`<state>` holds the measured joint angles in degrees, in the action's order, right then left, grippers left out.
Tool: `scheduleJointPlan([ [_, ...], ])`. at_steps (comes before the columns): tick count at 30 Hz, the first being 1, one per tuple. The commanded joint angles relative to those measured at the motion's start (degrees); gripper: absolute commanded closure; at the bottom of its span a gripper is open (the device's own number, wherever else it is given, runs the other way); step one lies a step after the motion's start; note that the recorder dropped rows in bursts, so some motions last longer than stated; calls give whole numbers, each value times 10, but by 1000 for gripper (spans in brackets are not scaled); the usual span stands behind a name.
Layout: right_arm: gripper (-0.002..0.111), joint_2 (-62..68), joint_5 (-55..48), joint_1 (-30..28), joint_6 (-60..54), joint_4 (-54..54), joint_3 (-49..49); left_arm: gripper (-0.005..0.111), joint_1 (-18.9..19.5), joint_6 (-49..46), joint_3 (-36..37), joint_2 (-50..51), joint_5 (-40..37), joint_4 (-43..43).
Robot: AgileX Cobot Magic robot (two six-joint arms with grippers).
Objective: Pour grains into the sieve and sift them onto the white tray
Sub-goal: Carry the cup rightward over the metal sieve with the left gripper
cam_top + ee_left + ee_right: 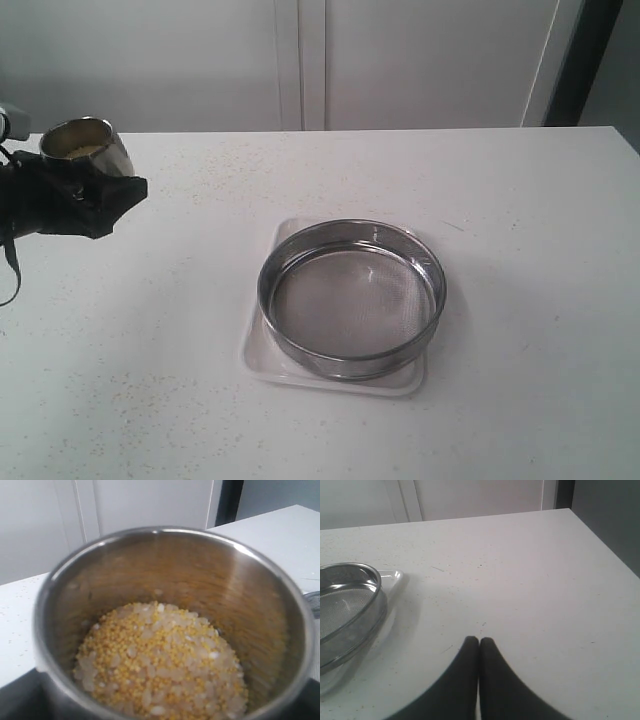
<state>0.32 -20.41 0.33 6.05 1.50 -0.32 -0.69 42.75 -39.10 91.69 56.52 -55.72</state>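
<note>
A small steel cup (86, 146) is in the air above the far left of the table, with my left gripper (105, 182) shut on it. The cup (170, 580) fills the left wrist view, and yellow and pale whitish grains (162, 665) cover its bottom. Dark fingers (17, 700) show at its sides. The sieve (352, 298), with a steel rim and grey mesh, rests on the white tray (262, 352) in the middle of the table, with nothing in it. My right gripper (479, 641) is shut and holds nothing, over bare table to the right of the sieve (345, 605) and tray (395, 575).
Fine specks lie scattered over the white tabletop (520, 200). White cabinet doors (300, 60) stand behind the table's far edge. The table's right edge (605, 545) drops off beside a dark gap.
</note>
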Motion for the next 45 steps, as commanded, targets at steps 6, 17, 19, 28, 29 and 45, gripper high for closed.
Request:
scheduleJointPlan([
  [6, 108, -3, 8, -3, 1, 2, 3, 107, -49, 85, -50, -11, -104, -78],
  [17, 108, -3, 8, -3, 1, 2, 3, 107, -131, 102, -64, -11, -144, -78],
  [19, 108, -3, 8, -3, 1, 2, 3, 107, -141, 102, -64, -11, -152, -78],
  [28, 108, -3, 8, -3, 1, 2, 3, 107, -149, 133, -77, -11, -212, -83],
  [29, 108, -3, 8, -3, 1, 2, 3, 107, -149, 142, -80, -11, -226, -84],
  [45, 108, -3, 8, -3, 1, 2, 3, 107, -279, 140, -130, -11, -445, -184],
])
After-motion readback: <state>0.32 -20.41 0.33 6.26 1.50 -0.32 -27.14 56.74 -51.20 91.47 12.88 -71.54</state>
